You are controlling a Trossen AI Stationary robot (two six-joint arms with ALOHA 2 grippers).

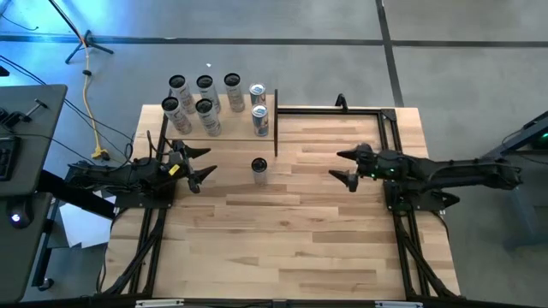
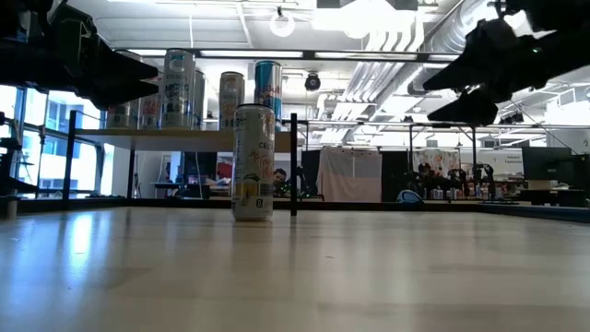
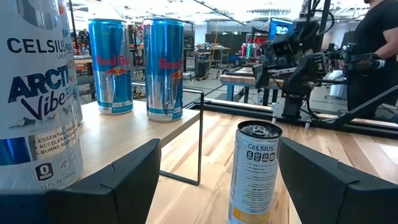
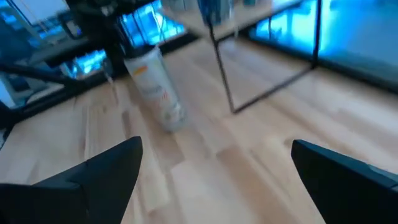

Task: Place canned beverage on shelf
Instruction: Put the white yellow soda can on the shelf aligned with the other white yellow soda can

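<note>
Celsius can (image 3: 255, 172) upright on table (image 1: 282, 222), Red Bull cans (image 3: 164, 68) on shelf (image 3: 124, 134)

can (image 3: 255, 174): glossy metal | shelf (image 3: 118, 134): smooth pale wood, black metal posts | tabletop (image 1: 291, 231): striped wood planks

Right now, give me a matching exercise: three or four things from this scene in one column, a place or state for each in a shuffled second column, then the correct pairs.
Things:
1. lone can
2. two blue Red Bull cans
3. left gripper
4. right gripper

Places or states:
A. open, on the right of the lone can, holding nothing
B. standing on the tabletop, off the shelf
C. open, on the left of the lone can, holding nothing
D. standing on the shelf near its corner post

Pairs: 1-B, 2-D, 3-C, 4-A
</note>
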